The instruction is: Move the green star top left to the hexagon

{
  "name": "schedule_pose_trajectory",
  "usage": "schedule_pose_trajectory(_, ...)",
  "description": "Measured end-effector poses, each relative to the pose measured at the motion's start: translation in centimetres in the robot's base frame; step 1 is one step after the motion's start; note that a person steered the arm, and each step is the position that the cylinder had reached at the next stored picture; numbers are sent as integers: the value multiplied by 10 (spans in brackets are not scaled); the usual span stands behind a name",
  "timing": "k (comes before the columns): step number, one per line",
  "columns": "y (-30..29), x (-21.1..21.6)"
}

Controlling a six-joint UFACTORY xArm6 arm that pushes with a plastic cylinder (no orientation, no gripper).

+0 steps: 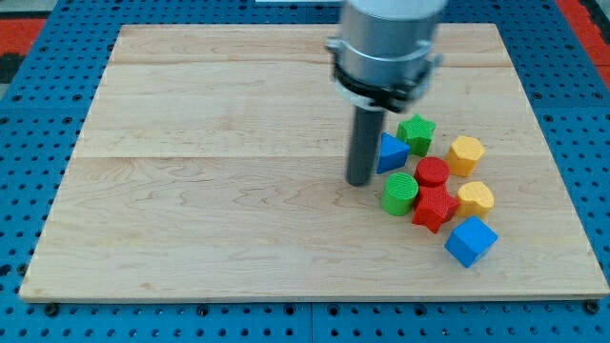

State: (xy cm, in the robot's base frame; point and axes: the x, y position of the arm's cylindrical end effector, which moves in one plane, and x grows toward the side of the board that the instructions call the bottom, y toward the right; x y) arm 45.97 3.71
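Observation:
The green star lies on the wooden board at the view's right, at the top of a cluster of blocks. A yellow hexagon lies just right of it and slightly lower. A blue triangle touches the star's lower left. My tip rests on the board just left of the blue triangle and left of the green cylinder; it is lower left of the star, with the triangle between them.
A red cylinder and a red star sit below the green star. A yellow block and a blue cube lie at the cluster's lower right. The arm's grey body hangs above.

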Motion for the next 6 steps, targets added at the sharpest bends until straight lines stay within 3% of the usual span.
schedule_pose_trajectory(1, -4, -79)
schedule_pose_trajectory(2, 47, -115)
schedule_pose_trajectory(4, 76, -37)
schedule_pose_trajectory(5, 79, -22)
schedule_pose_trajectory(6, 88, -47)
